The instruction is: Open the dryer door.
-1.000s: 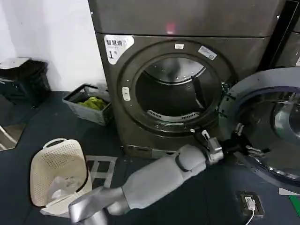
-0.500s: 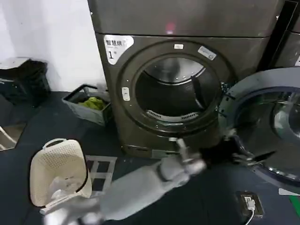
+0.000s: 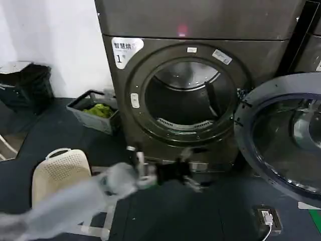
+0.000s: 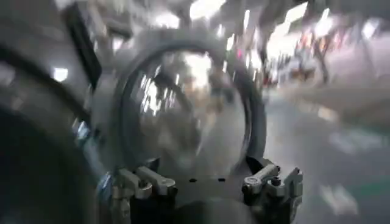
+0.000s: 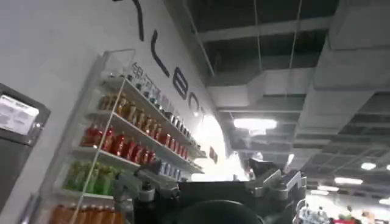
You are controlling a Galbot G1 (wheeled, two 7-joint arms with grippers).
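Head view shows the dryer [image 3: 165,95], sticker "1", the dryer door [image 3: 283,135] swung open; left gripper [image 3: 188,173] jaws unclear.

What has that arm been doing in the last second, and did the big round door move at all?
The left pincer has pulled away from the dryer door, where it was a second ago, and swung back toward the robot's left, now low in front of the dryer. It holds nothing. The door stayed wide open, swung to the right. The cream laundry basket and the grey bin of green cloth have not moved.
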